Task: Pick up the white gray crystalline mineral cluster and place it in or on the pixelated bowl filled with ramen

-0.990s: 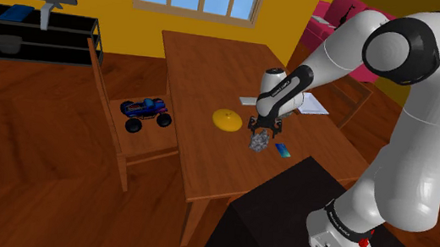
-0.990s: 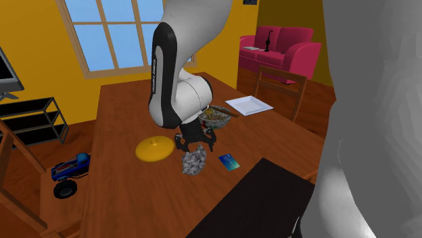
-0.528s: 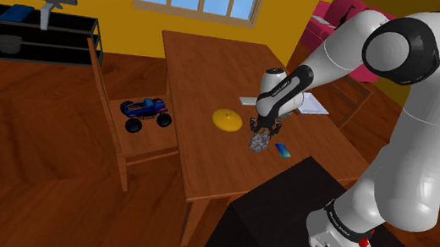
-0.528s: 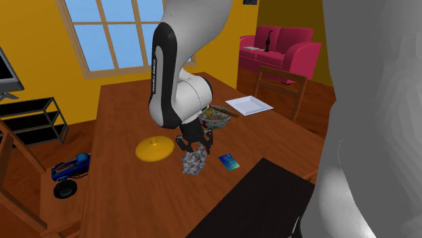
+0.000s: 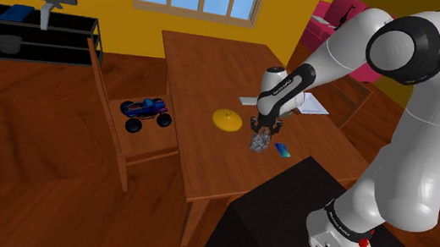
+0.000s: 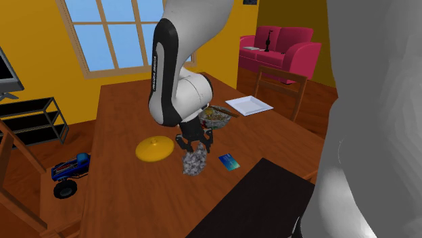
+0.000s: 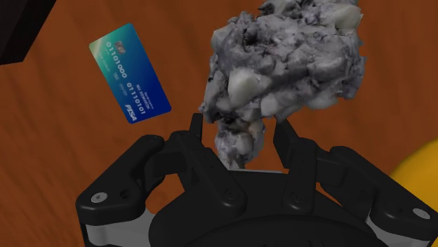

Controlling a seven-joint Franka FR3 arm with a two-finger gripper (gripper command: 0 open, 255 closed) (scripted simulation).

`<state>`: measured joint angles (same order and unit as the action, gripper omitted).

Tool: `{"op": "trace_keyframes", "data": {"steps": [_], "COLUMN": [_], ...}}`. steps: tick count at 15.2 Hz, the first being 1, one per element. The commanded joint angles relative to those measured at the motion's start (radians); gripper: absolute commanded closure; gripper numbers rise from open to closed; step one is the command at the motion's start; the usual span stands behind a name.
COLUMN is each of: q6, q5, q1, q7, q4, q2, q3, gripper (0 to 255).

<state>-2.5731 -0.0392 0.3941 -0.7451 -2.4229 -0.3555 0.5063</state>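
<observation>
The cluster (image 7: 281,70), grey and white with pale lumps, is seen lying on the counter (image 7: 56,154), directly under the fingers (image 7: 197,130). The fingers are held apart, one on each side of the cluster's narrow near end. A strip of wood is seen between that end and each finger, so nothing is clasped. The bulk of the cluster is spread beyond the fingertips.

In the second exterior view the cluster (image 6: 195,162) is found straight below the lowered fingers, resting on the wood. The same is shown in the shoulder view (image 5: 258,144).

A blue-green card (image 7: 130,72) is laid flat on the counter just beside the fingers, apart from the cluster. On the opposite side of the fingers a yellow disc (image 6: 154,147) is set, near but not touching. Its edge is caught in the wrist view (image 7: 421,168).

The bowl (image 6: 218,119), dark-rimmed and filled with brownish food, is placed near the fingers, on their far side from the stand (image 5: 283,224), and is partly hidden by the arm. A white tray (image 6: 249,105) is seen past the bowl, farther from the fingers.

Well apart from the fingers, off the counter's edge, a blue toy truck (image 5: 144,114) is carried on the seat of a chair (image 5: 114,145).
</observation>
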Motion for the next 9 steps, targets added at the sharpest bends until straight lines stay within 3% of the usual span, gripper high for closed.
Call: {"op": "trace_keyframes", "data": {"steps": [1,9], "q6": [0.022,0.127], "q5": [-0.015,-0.090], "q1": [0.009,0.043], "q7": [-0.007,-0.045], "q4": [-0.002,-0.006], "q2": [0.025,0.144], "q3": [0.012,0.057], "gripper": [255,255]}}
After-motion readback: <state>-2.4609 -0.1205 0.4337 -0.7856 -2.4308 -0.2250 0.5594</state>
